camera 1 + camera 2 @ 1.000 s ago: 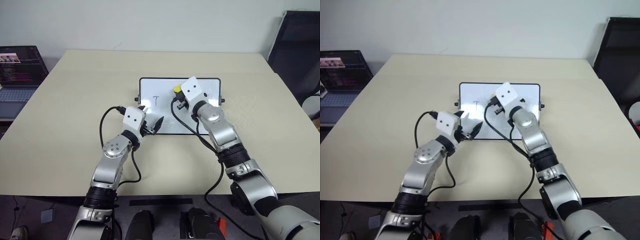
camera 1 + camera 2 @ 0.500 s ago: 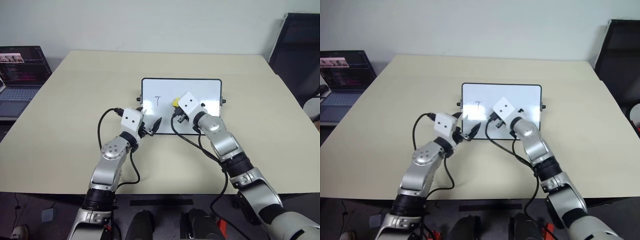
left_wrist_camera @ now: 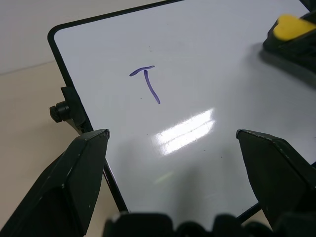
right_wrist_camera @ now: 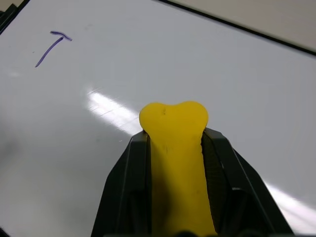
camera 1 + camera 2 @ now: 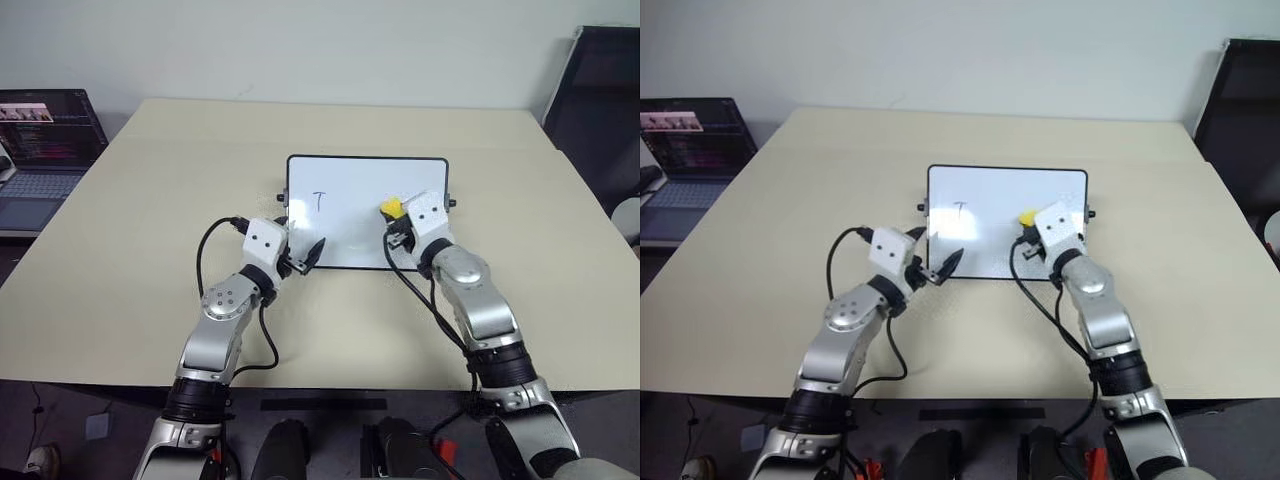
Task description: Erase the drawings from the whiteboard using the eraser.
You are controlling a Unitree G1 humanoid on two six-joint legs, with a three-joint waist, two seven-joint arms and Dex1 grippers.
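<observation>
Moved: the right end effector point(image 5: 393, 212) has drawn back across the whiteboard point(image 5: 350, 235) toward its right side, away from the middle where it was a second ago; the left end effector point(image 5: 306, 255) has kept its place.
Right end effector: fingers clamped tight on the eraser point(image 4: 175, 148), which sticks out past the tips over the glossy surface; whether it touches the board I cannot tell.
Left end effector: jaws spread wide and holding nothing, poised at the near left corner of the whiteboard, one finger point(image 3: 79, 173) by the left frame and its black knob point(image 3: 61, 112).
Drawings: a single thin letter T point(image 5: 320, 198) shows on the left half of the board; the stretch to its right, up to the eraser, is plain white.
Whiteboard: lies on the table point(image 5: 150, 200), about the middle, long side across.
Around: a laptop point(image 5: 45, 150) with a lit screen stands off the far left edge of the table; a dark chair point(image 5: 600, 110) is beyond the far right corner.
In the way: black cables loop from each wrist over the table's near part; the right one crosses the board's near edge.
Open room: bare table on all sides of the board, widest to left and right.
</observation>
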